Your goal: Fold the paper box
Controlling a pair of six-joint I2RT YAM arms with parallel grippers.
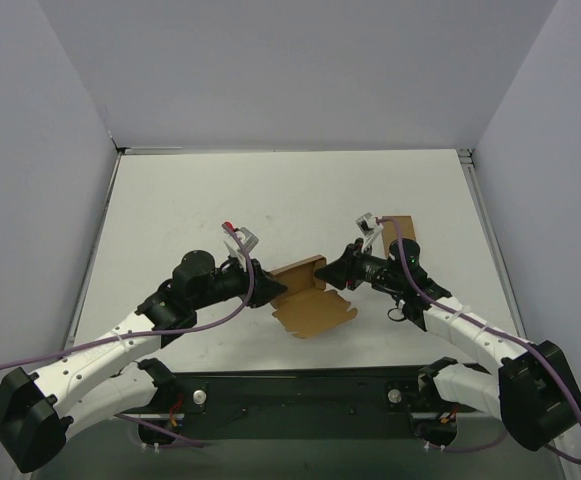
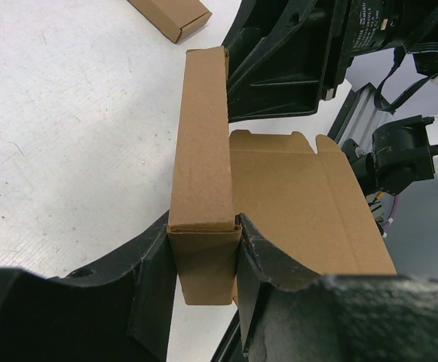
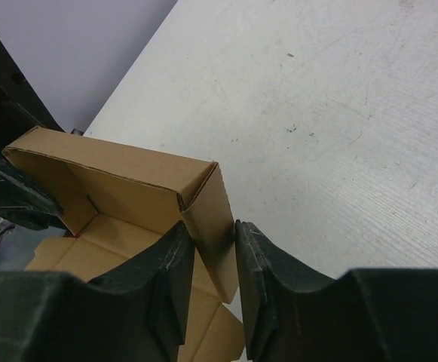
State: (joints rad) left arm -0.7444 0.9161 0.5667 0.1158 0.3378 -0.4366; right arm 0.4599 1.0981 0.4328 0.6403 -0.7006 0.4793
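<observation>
The paper box (image 1: 310,300) of brown kraft cardboard is held above the table between both arms, its notched lid panel (image 2: 301,204) spread flat toward the near side. My left gripper (image 1: 270,285) is shut on the box's left end, and in the left wrist view its fingers (image 2: 203,249) clamp the narrow folded wall (image 2: 200,151) from both sides. My right gripper (image 1: 328,272) is at the box's right end. In the right wrist view the jaws (image 3: 212,241) press on the upright end flap (image 3: 211,219), one finger inside the box (image 3: 128,173) and one outside.
A narrower plain brown cardboard rectangle (image 1: 400,228) lies on the white table behind the right arm and shows at the top of the left wrist view (image 2: 172,15). Grey walls enclose the table on three sides. The arms' black base rail (image 1: 300,390) runs along the near edge.
</observation>
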